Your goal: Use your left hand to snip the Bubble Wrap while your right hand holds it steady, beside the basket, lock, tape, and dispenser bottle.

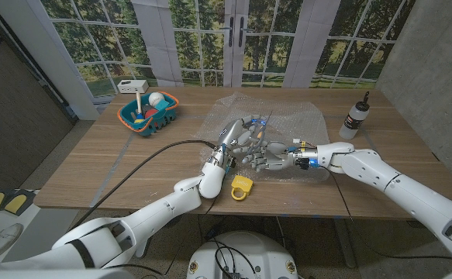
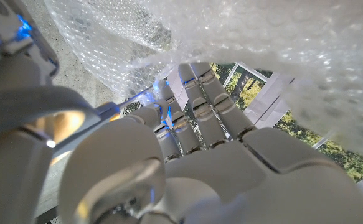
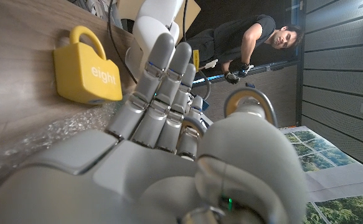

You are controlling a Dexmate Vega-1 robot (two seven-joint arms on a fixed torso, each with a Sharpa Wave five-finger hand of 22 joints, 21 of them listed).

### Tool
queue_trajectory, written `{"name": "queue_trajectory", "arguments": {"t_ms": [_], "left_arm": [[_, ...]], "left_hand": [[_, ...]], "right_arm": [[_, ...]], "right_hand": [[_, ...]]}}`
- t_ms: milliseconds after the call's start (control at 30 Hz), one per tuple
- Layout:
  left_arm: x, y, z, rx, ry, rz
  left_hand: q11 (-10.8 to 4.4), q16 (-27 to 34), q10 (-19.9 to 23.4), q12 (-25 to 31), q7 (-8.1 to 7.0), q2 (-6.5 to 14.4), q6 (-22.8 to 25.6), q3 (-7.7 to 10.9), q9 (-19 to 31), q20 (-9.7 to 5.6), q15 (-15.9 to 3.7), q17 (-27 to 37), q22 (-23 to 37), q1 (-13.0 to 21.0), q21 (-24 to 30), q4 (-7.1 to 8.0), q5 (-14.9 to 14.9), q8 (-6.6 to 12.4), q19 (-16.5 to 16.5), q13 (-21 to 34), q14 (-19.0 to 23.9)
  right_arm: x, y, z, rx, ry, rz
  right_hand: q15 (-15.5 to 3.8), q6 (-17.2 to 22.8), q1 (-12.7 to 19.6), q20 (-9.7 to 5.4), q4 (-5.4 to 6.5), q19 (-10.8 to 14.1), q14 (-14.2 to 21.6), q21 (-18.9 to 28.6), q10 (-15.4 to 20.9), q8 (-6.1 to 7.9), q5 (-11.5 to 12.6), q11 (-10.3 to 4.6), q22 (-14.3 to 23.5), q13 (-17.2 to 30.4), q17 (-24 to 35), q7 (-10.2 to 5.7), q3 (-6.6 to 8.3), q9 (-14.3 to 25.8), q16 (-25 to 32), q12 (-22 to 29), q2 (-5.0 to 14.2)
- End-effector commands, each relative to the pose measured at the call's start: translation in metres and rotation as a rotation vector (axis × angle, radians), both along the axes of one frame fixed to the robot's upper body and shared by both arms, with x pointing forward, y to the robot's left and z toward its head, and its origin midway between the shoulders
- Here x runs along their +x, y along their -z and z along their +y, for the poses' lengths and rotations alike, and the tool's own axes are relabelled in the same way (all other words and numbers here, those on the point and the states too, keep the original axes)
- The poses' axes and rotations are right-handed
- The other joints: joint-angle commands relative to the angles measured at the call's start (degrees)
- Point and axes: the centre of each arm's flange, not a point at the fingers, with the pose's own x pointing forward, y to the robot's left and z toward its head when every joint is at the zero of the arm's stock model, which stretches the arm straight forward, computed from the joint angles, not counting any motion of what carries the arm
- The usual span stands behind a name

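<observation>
A clear sheet of Bubble Wrap [image 1: 284, 120] lies crumpled on the middle of the wooden table [image 1: 94, 167]. My left hand [image 1: 237, 141] is at its near left edge, its fingers curled around slim scissors [image 1: 264, 125] whose tips point up over the wrap. From the left wrist, the wrap [image 2: 243, 31] hangs just past my left hand's fingers [image 2: 200, 102]. My right hand [image 1: 268, 159] is held stretched out above the middle of the wrap, touching the left hand, with fingers [image 3: 159, 81] straight and nothing gripped. Wrap [image 3: 32, 146] shows under it.
A yellow lock [image 1: 242, 187] [image 3: 84, 68] sits near the front edge, just before both hands. A blue and orange basket [image 1: 148, 114] of small items stands at the back left. The dispenser bottle [image 1: 357, 116] stands at the right. A person [image 3: 256, 37] stands nearby.
</observation>
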Motion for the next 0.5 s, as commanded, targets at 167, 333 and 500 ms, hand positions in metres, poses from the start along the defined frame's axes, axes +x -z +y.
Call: {"name": "queue_trajectory", "arguments": {"t_ms": [167, 333, 500], "left_arm": [[0.0012, 0.0032, 0.0020, -0.015, -0.001, 0.013], [0.0020, 0.0030, 0.0021, -0.018, 0.001, 0.016], [0.0023, 0.0032, 0.0025, -0.023, 0.002, 0.021]], "left_hand": [[-0.18, -0.3, 0.7, -0.4, -0.03, -0.1, 0.7, 0.22, 0.4, -6.30, -6.85, 0.3, 0.2, -0.6, 0.5, -0.08, 0.4, -0.30, -0.4, 0.3, 0.1], [-0.19, -0.3, 0.8, -0.5, -0.03, -0.1, 0.8, 0.28, 0.4, -6.35, -6.86, 0.3, 0.2, -0.6, 0.7, -0.13, 0.4, -0.41, -0.4, 0.3, 0.1], [-0.20, -0.3, 0.8, -0.6, -0.01, -0.1, 1.0, 0.36, 0.3, -6.30, -6.88, 0.3, 0.2, -0.7, 0.9, -0.18, 0.3, -0.60, -0.4, 0.3, 0.3]], "right_arm": [[0.0031, -0.0035, -0.0004, -0.008, 0.003, 0.002], [0.0037, -0.0026, 0.0014, -0.013, -0.003, 0.007], [0.0033, -0.0033, 0.0016, -0.013, -0.007, 0.004]], "right_hand": [[-3.94, 7.3, 0.3, -2.28, -0.02, 0.2, 0.4, 0.3, 5.5, 0.45, -0.5, -2.28, 0.2, 0.3, 0.2, 6.47, -0.17, 0.3, 0.1, 0.3, -0.20], [-3.75, 7.2, -0.2, -2.29, 0.19, 0.3, 0.5, 0.4, 5.6, 0.29, -0.8, -2.18, 0.2, 0.3, 0.2, 6.69, -0.52, 0.3, 0.1, 0.3, -0.59], [-3.82, 6.8, -0.5, -2.29, 0.30, 0.3, 0.5, 0.5, 5.5, 0.07, -1.0, -2.32, 0.2, 0.3, 0.2, 6.81, -0.68, 0.3, 0.1, 0.2, -0.74]]}}
